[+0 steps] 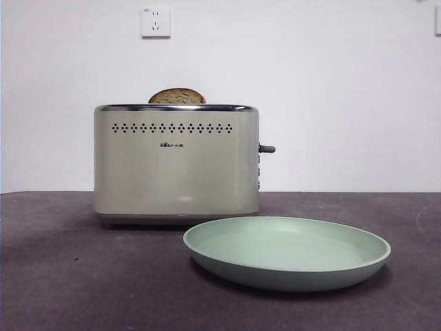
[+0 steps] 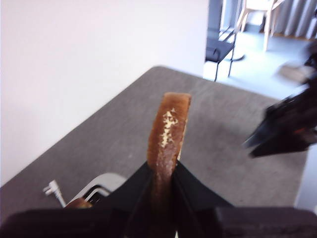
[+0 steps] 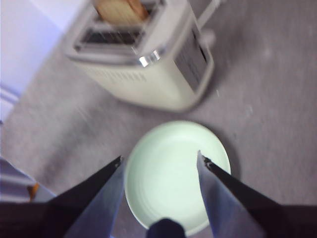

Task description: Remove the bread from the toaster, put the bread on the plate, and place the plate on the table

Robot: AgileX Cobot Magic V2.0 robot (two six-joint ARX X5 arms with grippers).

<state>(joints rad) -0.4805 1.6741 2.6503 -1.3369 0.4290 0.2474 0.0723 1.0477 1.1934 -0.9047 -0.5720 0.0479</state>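
Note:
My left gripper (image 2: 163,167) is shut on the bread (image 2: 169,129), a slice seen edge-on with a brown crust, held high above the table (image 2: 218,148). The bread and this gripper do not show in the front view. The cream toaster (image 1: 176,162) stands on the table, and a corner of it shows below in the left wrist view (image 2: 101,184). The mint-green plate (image 1: 286,252) lies on the table in front of the toaster, to its right. My right gripper (image 3: 159,161) is open above the plate (image 3: 173,173), apart from it. The toaster's nearer slot (image 3: 111,37) is empty.
A darker domed slice (image 1: 177,96) sticks up from the toaster's far slot and shows in the right wrist view (image 3: 119,10). The grey lever (image 1: 267,149) is on the toaster's right side. A white plug (image 2: 53,191) lies behind the toaster. The other arm (image 2: 287,126) shows dark in the left wrist view.

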